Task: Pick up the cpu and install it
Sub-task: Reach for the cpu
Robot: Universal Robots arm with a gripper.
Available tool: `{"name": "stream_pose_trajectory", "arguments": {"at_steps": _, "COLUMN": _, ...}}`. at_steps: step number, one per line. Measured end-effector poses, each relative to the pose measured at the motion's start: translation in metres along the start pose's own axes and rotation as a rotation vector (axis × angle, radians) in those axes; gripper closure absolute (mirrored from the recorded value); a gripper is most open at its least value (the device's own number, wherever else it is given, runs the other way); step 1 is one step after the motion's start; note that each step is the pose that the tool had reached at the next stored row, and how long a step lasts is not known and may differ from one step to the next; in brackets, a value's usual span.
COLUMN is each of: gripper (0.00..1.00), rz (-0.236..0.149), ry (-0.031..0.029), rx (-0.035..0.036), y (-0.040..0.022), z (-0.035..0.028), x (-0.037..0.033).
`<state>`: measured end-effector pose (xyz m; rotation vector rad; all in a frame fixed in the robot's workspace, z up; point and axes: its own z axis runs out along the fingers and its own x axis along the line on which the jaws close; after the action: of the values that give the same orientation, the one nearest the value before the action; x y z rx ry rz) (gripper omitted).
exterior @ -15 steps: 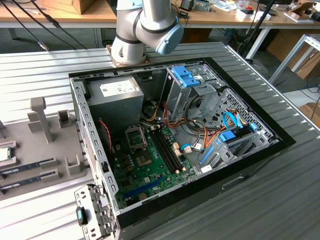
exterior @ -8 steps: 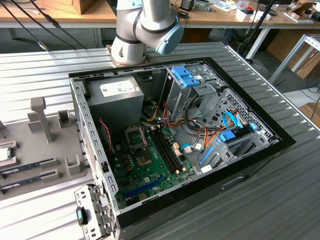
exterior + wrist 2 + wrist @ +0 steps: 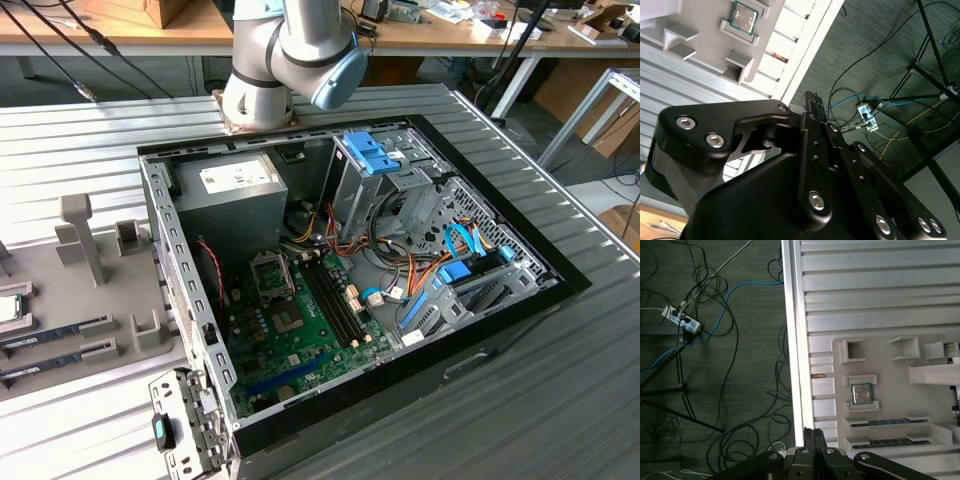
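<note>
Approaching step, pickup not yet done: cpu (image 3: 862,394) lies flat in its pocket on the grey tray (image 3: 890,390), at nine o'clock from the computer case (image 3: 185,270) in the exterior view. Gripper (image 3: 812,455) hangs well apart from it, and it is shut. A grasp calls for centring over the chip and a square descent.

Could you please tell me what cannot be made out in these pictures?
- The cpu: in the exterior view, cut off by the picture's left edge.
- The arm: in the exterior view, cut off by the top edge.
- The tray: in the first wrist view, cut off by the right edge.
</note>
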<state>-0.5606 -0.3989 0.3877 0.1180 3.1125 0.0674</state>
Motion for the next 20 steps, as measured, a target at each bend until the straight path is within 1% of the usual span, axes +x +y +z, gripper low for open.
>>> {"name": "stream_pose_trajectory", "arguments": {"at_steps": 20, "gripper": 0.89, "rz": 0.0, "ry": 0.0, "rx": 0.0, "y": -0.0007, "z": 0.0005, "x": 0.0083}}
